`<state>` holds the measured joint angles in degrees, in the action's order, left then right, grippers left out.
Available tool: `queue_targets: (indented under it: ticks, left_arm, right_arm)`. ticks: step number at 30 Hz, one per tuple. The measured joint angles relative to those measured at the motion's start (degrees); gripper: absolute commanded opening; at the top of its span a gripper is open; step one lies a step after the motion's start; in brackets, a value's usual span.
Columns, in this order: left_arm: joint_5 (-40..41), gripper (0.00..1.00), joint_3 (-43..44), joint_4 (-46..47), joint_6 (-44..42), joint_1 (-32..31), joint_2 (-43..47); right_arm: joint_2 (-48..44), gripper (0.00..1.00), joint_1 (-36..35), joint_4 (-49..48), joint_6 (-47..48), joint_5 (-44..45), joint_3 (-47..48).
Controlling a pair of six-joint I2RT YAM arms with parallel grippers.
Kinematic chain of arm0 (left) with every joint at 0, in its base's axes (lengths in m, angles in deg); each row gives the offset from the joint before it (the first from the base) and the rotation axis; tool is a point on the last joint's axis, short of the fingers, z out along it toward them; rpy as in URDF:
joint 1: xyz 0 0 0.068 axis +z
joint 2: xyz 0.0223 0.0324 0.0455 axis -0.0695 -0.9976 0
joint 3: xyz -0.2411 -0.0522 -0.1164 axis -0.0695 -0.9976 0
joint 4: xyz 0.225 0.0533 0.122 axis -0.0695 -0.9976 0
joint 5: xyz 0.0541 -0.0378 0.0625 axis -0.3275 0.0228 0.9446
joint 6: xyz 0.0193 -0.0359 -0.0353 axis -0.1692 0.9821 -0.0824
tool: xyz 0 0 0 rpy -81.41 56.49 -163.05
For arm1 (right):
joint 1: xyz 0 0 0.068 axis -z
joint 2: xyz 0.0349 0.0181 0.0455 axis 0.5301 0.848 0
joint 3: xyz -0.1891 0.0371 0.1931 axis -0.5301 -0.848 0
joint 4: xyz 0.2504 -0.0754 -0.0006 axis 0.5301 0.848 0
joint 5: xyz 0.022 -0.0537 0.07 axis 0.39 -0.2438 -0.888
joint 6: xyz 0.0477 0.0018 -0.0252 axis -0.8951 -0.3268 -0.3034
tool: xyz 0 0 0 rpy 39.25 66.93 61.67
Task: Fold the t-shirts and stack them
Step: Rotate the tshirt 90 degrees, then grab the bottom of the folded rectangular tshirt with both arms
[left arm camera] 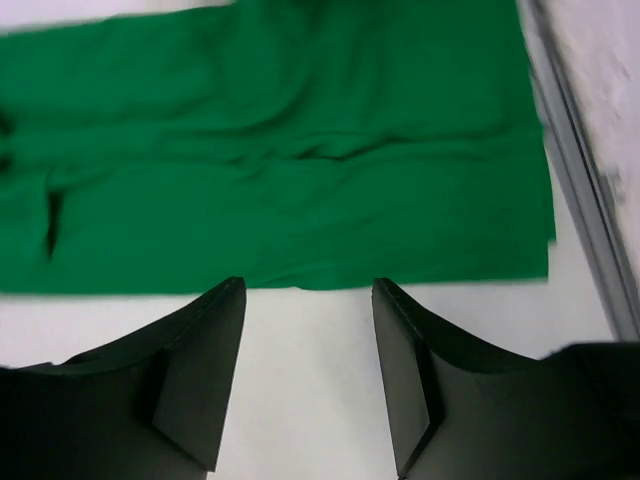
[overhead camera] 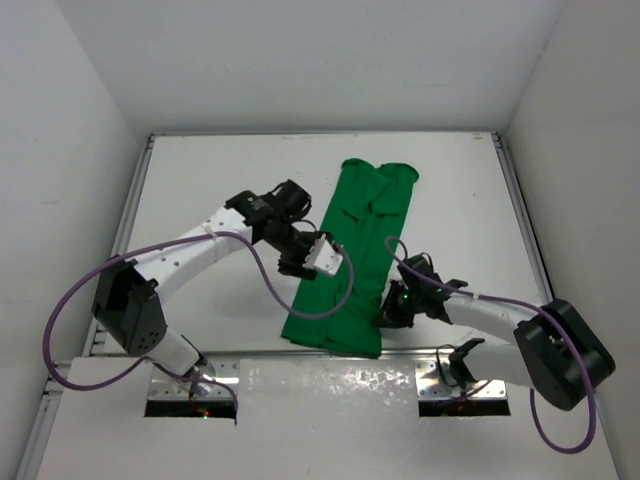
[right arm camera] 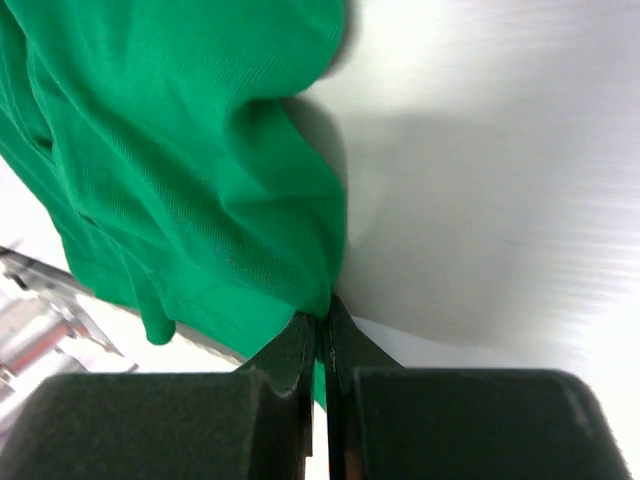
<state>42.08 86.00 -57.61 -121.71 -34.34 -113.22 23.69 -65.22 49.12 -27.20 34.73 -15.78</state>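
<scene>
The bright green t-shirt (overhead camera: 352, 258) lies folded into a long strip down the middle of the table, collar end far, hem near. My left gripper (overhead camera: 300, 262) is open and empty at the strip's left edge; in the left wrist view its fingers (left arm camera: 210, 350) hover over bare table just short of the cloth (left arm camera: 280, 170). My right gripper (overhead camera: 388, 312) is shut on the t-shirt's near right edge; in the right wrist view the cloth (right arm camera: 190, 190) is pinched between the fingertips (right arm camera: 322, 322) and bunches up from them.
A metal rail (overhead camera: 525, 240) runs along the table's right side and another along the left side (overhead camera: 128, 220). White walls enclose the table. A purple cable (overhead camera: 80, 290) loops off the left arm. The near metal edge shows in the left wrist view (left arm camera: 580, 200).
</scene>
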Motion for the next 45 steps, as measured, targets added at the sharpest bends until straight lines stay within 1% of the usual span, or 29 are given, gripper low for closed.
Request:
queue_targets:
  ticks: [3,5,8,10,11,12,13,15,17,19,23,28,32,36,37,38,39,40,41,42,43,44,45]
  left_arm:
    - [-1.6,0.58,-2.9,-4.4,-12.4,-0.7,-0.1]
    - [-1.4,0.58,-7.5,-5.0,-18.7,-0.8,1.1]
    - [0.8,0.58,-16.2,-3.8,-24.1,-3.2,4.4]
    - [1.9,0.59,-21.4,-1.1,-26.1,-6.9,6.9]
    - [2.3,0.62,-23.7,0.2,-26.8,-8.8,8.0]
    - [2.8,0.63,-26.0,2.1,-27.5,-10.7,9.2]
    - [3.3,0.63,-28.4,4.4,-27.8,-12.5,10.2]
    - [4.4,0.64,-32.5,9.8,-27.8,-15.2,11.5]
    - [5.7,0.64,-35.2,14.6,-27.9,-17.1,11.7]
    - [6.9,0.64,-36.4,17.7,-29.2,-18.5,11.2]
    - [8.3,0.64,-37.1,21.0,-33.5,-19.8,8.9]
    - [8.8,0.63,-37.6,21.5,-37.1,-22.1,7.2]
    - [8.2,0.55,-37.6,21.2,-37.8,-25.1,6.0]
    - [7.5,0.46,-37.4,23.4,-35.4,-27.6,4.5]
    - [7.6,0.41,-37.4,24.2,-34.4,-28.0,3.8]
    - [7.7,0.38,-37.4,25.1,-33.2,-28.3,3.1]
    - [7.9,0.35,-37.4,26.0,-31.8,-28.5,2.5]
    - [7.9,0.26,-37.4,26.7,-30.8,-28.5,2.0]
    - [7.8,0.23,-37.4,27.1,-29.7,-28.5,1.7]
    - [7.9,0.16,-37.4,27.3,-28.8,-28.5,1.6]
    - [7.9,0.06,-37.2,27.5,-28.0,-28.6,1.6]
    - [7.8,0.04,-36.7,27.3,-27.1,-28.6,1.6]
    - [7.9,0.01,-36.2,27.1,-25.8,-28.7,1.6]
  right_arm:
    - [-1.7,0.00,4.7,4.6,6.3,-3.0,-0.2]
    - [-3.1,0.00,7.6,7.6,10.0,-4.6,-0.6]
    - [-3.9,0.00,10.5,11.9,14.4,-6.7,-0.6]
    - [-3.9,0.00,11.3,14.3,16.9,-7.6,-0.2]
    - [-3.9,0.04,11.4,15.5,17.9,-7.8,0.0]
    - [-4.1,0.10,11.5,16.4,18.8,-7.8,0.0]
    - [-4.3,0.24,11.6,17.3,19.5,-7.9,0.0]
    - [-4.4,0.32,11.7,19.1,20.8,-8.3,0.0]
    - [-4.7,0.39,11.7,20.3,21.7,-9.4,0.1]
    - [-5.3,0.43,11.7,21.4,22.5,-10.2,0.2]
    - [-7.4,0.47,11.7,23.6,24.0,-10.3,0.2]
    - [-9.6,0.44,11.7,23.5,24.4,-10.9,-1.3]
    - [-9.9,0.43,10.6,22.8,23.1,-10.9,-4.4]
    - [-9.9,0.43,8.7,21.0,20.7,-10.7,-4.8]
    - [-9.9,0.41,8.2,20.5,20.0,-10.7,-4.8]
    - [-9.9,0.39,7.8,20.0,19.6,-10.7,-4.9]
    - [-9.8,0.36,7.6,19.5,19.1,-10.8,-4.9]
    - [-9.7,0.26,7.5,19.1,18.6,-10.9,-4.9]
    - [-9.5,0.20,7.4,18.6,18.2,-10.9,-4.9]
    - [-9.5,0.14,7.3,17.9,17.7,-10.9,-4.9]
    - [-9.5,0.10,7.2,17.4,17.2,-11.0,-4.9]
    - [-9.5,0.03,7.1,16.9,16.8,-11.0,-4.9]
    - [-9.5,0.01,7.1,16.6,16.4,-11.1,-4.9]
